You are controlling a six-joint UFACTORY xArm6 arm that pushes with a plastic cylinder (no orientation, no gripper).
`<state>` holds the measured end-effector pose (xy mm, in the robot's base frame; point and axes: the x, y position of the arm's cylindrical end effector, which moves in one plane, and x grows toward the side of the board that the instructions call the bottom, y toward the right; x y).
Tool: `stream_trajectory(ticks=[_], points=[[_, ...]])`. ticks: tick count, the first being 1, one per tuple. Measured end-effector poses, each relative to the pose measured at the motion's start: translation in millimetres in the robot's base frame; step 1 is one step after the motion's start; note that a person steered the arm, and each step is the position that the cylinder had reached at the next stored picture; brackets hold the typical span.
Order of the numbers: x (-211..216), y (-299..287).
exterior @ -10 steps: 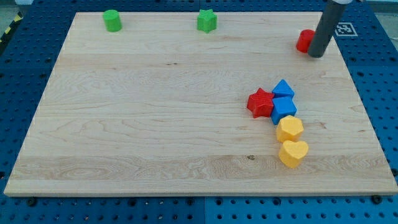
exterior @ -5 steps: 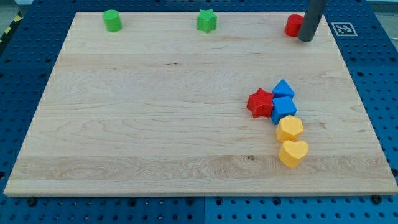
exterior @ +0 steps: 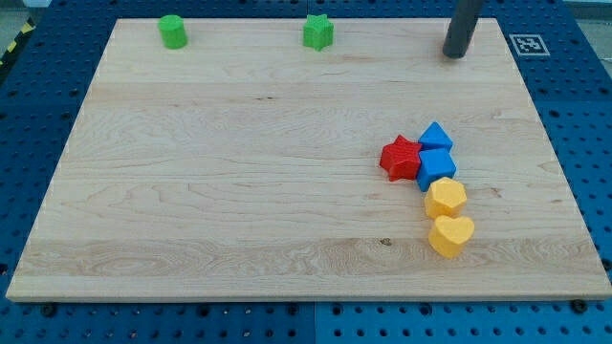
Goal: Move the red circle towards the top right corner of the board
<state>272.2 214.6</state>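
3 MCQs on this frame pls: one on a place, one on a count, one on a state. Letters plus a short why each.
1. Where is my tip?
A. near the board's top right corner
B. at the view's bottom left
C. among the yellow blocks

2. How many green blocks show?
A. one
B. two
C. four

3. How does the red star sit?
A. alone at the view's left
B. stacked on a yellow block
C. against the blue blocks

Key: 1 A, the rod ends by the top edge at the view's right. 2 B, a green cylinder and a green star sit along the top edge. 3 C, it touches the lower blue block in the cluster.
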Motion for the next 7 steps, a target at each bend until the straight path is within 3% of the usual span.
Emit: stream_trajectory(ticks=[7], points=[[-17.8, -9.7]])
